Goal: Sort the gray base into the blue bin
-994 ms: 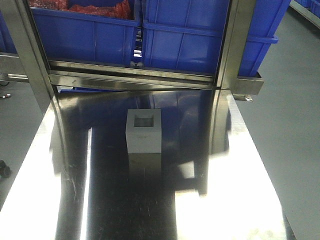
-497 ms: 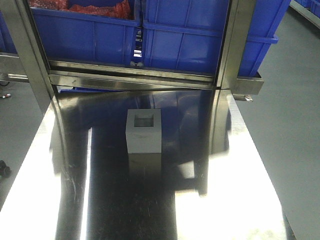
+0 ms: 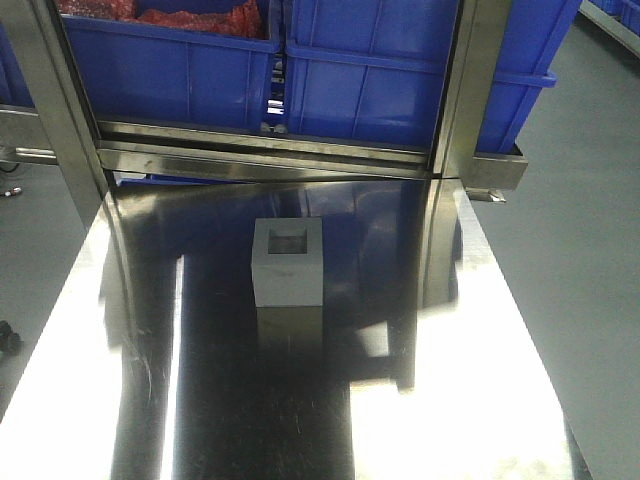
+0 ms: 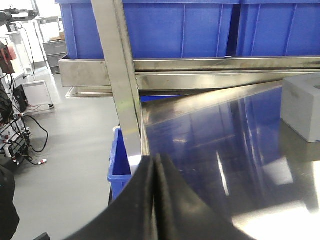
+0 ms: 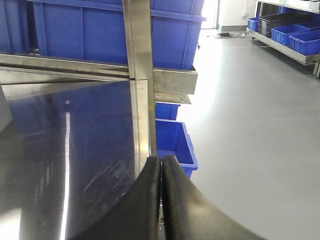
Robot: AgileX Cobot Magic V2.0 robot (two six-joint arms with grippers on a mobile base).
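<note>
Lower frame, front view: steel table (image 3: 480, 400). Top edge: row of blue bins (image 3: 370, 80) on a shelf; the target is likely among them, cannot tell which. Mid-frame: gray base (image 3: 288, 265) rests on the table, opening up, untouched, clear for a grasp. Fingers pressed together, holding nothing: left gripper (image 4: 156, 162), right gripper (image 5: 161, 162), parked over the table's side edges.
</note>
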